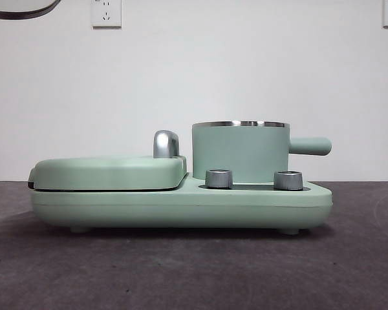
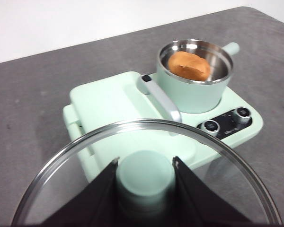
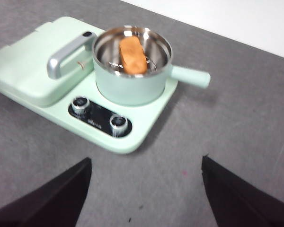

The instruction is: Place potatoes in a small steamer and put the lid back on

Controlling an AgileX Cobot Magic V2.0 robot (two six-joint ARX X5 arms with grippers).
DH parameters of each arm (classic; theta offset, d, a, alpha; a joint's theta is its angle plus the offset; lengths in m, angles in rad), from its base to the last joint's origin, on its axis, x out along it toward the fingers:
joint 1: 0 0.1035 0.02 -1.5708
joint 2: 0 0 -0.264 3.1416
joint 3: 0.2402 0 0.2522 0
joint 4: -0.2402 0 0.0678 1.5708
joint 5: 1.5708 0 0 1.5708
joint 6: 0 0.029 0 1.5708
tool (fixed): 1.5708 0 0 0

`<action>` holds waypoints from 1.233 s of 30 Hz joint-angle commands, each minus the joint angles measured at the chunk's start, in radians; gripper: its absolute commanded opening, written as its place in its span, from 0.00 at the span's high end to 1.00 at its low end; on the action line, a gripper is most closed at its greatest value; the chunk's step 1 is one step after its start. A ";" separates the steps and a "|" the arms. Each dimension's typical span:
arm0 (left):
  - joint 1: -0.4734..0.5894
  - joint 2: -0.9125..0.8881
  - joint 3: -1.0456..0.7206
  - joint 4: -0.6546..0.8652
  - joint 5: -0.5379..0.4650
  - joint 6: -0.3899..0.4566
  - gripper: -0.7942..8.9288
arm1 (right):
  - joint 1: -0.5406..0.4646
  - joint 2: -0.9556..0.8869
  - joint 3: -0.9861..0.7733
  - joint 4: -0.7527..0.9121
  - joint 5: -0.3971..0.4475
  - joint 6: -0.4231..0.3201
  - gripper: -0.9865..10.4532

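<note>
The small steamer [image 1: 240,152] [image 2: 195,78] [image 3: 131,68], a mint-green pot with a steel rim and side handle, stands uncovered on the right of the green cooker base. The orange-brown potato [image 2: 190,65] [image 3: 133,55] lies inside it. My left gripper [image 2: 145,165] is shut on the mint-green knob of the glass lid [image 2: 146,177], held high above and off to the side of the cooker. A sliver of the lid's rim [image 1: 22,9] shows at the front view's top left corner. My right gripper [image 3: 146,165] is open, raised over bare table beside the cooker.
A flat green griddle cover [image 1: 110,172] [image 3: 31,61] with a silver handle [image 1: 165,143] [image 2: 159,98] fills the cooker's left half. Two silver dials [image 1: 218,179] [image 1: 288,180] sit on the base in front of the pot. Grey table surrounds the cooker; a white wall stands behind.
</note>
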 commanded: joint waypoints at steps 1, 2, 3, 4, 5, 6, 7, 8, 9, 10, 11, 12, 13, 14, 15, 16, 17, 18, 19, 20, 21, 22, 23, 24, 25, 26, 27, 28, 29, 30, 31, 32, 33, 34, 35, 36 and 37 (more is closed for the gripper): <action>-0.004 0.001 0.013 0.028 0.034 -0.019 0.90 | 0.006 -0.037 -0.030 0.012 0.004 0.041 0.60; -0.005 0.002 0.013 0.032 0.040 -0.019 0.90 | 0.006 -0.047 -0.038 0.011 0.004 0.048 0.60; -0.005 0.007 0.013 0.037 0.042 -0.019 0.90 | 0.006 -0.054 -0.042 0.011 0.004 0.056 0.60; -0.005 0.010 0.013 0.045 0.043 -0.019 0.90 | 0.006 -0.055 -0.042 0.012 0.004 0.058 0.60; -0.006 0.019 0.013 0.063 0.048 -0.019 0.90 | 0.006 -0.055 -0.042 0.015 0.003 0.058 0.60; -0.006 0.031 0.013 0.090 0.059 -0.019 0.90 | 0.006 -0.055 -0.042 0.017 0.003 0.058 0.60; -0.006 0.043 0.013 0.115 0.069 -0.019 0.90 | 0.006 -0.054 -0.042 0.019 0.003 0.058 0.60; -0.006 0.061 0.013 0.149 0.079 -0.019 0.90 | 0.006 -0.054 -0.042 0.024 0.003 0.058 0.60; -0.006 0.084 0.014 0.188 0.092 -0.018 0.90 | 0.006 -0.054 -0.042 0.032 0.002 0.058 0.60; -0.006 0.107 0.014 0.222 0.101 -0.015 0.90 | 0.006 -0.054 -0.042 0.040 0.000 0.058 0.60; -0.007 0.136 0.014 0.266 0.114 -0.014 0.90 | 0.006 -0.054 -0.042 0.052 0.000 0.058 0.60; -0.010 0.168 0.014 0.309 0.127 -0.014 0.90 | 0.006 -0.054 -0.042 0.065 0.000 0.058 0.60; -0.014 0.198 0.015 0.347 0.135 -0.014 0.90 | 0.006 -0.054 -0.042 0.077 0.000 0.058 0.60; -0.019 0.234 0.016 0.394 0.143 -0.010 0.90 | 0.006 -0.054 -0.042 0.087 0.000 0.058 0.60; -0.026 0.271 0.018 0.443 0.146 -0.006 0.90 | 0.006 -0.054 -0.042 0.094 -0.002 0.058 0.60; -0.032 0.305 0.021 0.484 0.146 0.002 0.90 | 0.006 -0.054 -0.042 0.098 -0.003 0.058 0.60; -0.039 0.343 0.027 0.528 0.147 0.014 0.90 | 0.006 -0.053 -0.042 0.102 -0.003 0.058 0.60; -0.045 0.384 0.036 0.568 0.147 0.026 0.90 | 0.006 -0.053 -0.042 0.103 -0.003 0.058 0.60; -0.051 0.422 0.047 0.600 0.147 0.038 0.90 | 0.006 -0.053 -0.042 0.104 -0.003 0.058 0.60; -0.056 0.463 0.062 0.631 0.148 0.051 0.90 | 0.006 -0.053 -0.042 0.104 -0.003 0.058 0.60; -0.061 0.505 0.079 0.660 0.148 0.070 0.90 | 0.006 -0.053 -0.042 0.104 -0.003 0.058 0.60; -0.064 0.542 0.097 0.680 0.151 0.089 0.90 | 0.006 -0.053 -0.042 0.104 -0.003 0.058 0.60; -0.068 0.581 0.118 0.695 0.156 0.114 0.90 | 0.006 -0.053 -0.042 0.104 -0.003 0.058 0.60; -0.072 0.624 0.144 0.708 0.168 0.138 0.90 | 0.006 -0.053 -0.042 0.104 -0.003 0.058 0.60; -0.077 0.658 0.165 0.718 0.177 0.146 0.90 | 0.006 -0.053 -0.042 0.104 -0.003 0.058 0.60; -0.082 0.697 0.192 0.727 0.180 0.147 0.90 | 0.006 -0.053 -0.042 0.104 -0.003 0.058 0.60; -0.086 0.738 0.222 0.734 0.183 0.147 0.90 | 0.006 -0.053 -0.042 0.104 -0.003 0.058 0.60; -0.088 0.771 0.246 0.739 0.192 0.147 0.90 | 0.006 -0.053 -0.042 0.104 -0.003 0.058 0.60; -0.088 0.809 0.276 0.744 0.202 0.148 0.90 | 0.006 -0.053 -0.042 0.104 -0.003 0.058 0.60; -0.088 0.845 0.305 0.747 0.212 0.148 0.90 | 0.006 -0.053 -0.042 0.104 -0.003 0.058 0.60; -0.088 0.877 0.331 0.751 0.220 0.148 0.90 | 0.006 -0.053 -0.042 0.104 -0.003 0.058 0.60; -0.090 0.912 0.357 0.760 0.225 0.147 0.90 | 0.006 -0.053 -0.042 0.104 -0.003 0.058 0.60; -0.093 0.944 0.380 0.774 0.227 0.147 0.90 | 0.006 -0.053 -0.042 0.103 -0.003 0.058 0.60; -0.095 0.970 0.397 0.790 0.227 0.146 0.90 | 0.006 -0.053 -0.042 0.103 -0.003 0.058 0.60; -0.096 0.997 0.415 0.804 0.227 0.147 0.90 | 0.006 -0.053 -0.042 0.103 -0.003 0.058 0.60; -0.096 1.025 0.433 0.822 0.227 0.147 0.90 | 0.006 -0.053 -0.042 0.103 -0.003 0.058 0.60; -0.096 1.046 0.444 0.839 0.227 0.146 0.90 | 0.006 -0.053 -0.042 0.103 -0.003 0.058 0.60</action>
